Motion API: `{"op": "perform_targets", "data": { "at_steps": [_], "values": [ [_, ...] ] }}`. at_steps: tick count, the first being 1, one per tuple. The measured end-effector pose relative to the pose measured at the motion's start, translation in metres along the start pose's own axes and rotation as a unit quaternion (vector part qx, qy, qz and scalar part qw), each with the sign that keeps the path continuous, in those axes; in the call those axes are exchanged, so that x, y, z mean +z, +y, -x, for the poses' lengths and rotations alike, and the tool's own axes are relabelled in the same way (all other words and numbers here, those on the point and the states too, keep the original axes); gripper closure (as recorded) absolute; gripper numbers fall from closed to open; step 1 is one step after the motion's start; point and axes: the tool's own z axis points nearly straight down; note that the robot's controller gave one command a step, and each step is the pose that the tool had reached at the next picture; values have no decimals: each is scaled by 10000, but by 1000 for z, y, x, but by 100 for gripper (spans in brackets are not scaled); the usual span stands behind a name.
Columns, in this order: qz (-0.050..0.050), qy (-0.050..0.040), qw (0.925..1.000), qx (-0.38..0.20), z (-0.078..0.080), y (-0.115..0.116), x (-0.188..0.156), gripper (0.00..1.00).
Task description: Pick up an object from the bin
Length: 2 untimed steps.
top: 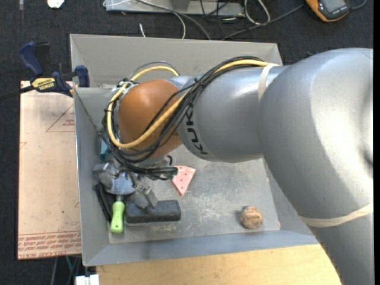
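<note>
1. The gripper (134, 192) hung low at the left end of the bin (228, 186), just above the left end of a dark grey rectangular block (155, 211). Whether it touched the block could not be made out.
2. Whether the gripper stood wide or narrow could not be told, as the orange wrist cover (145, 120) and cables hid much of it. Nothing could be seen held in it.
3. By my judgement the step in hand was the reach down for a grasp, and the lift was not yet begun.
4. A green marker-like stick (117, 216) lay just left of the block, with a thin black rod (104, 202) beyond it. A pink triangular piece (183, 179) lay near the block's upper right, and a brown lump (251, 217) lay well apart to its right.
5. The next move likely called for closing across the block's narrow width without catching the green stick beside it, then a straight lift.
6. Black letters on the arm's grey casing (193, 126), above and to the right of the block, read "KUK". The rest was hidden by cables. No writing on the things in the bin could be read.
</note>
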Motion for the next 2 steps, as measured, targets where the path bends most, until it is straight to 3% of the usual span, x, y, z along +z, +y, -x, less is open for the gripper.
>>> {"op": "perform_targets", "data": {
  "at_steps": [1, 2],
  "values": [
    [-5, 12, 9962, 869, -4, -8, -1, 100],
    [-4, 12, 9962, 872, -4, -8, -1, 100]
  ]
}}
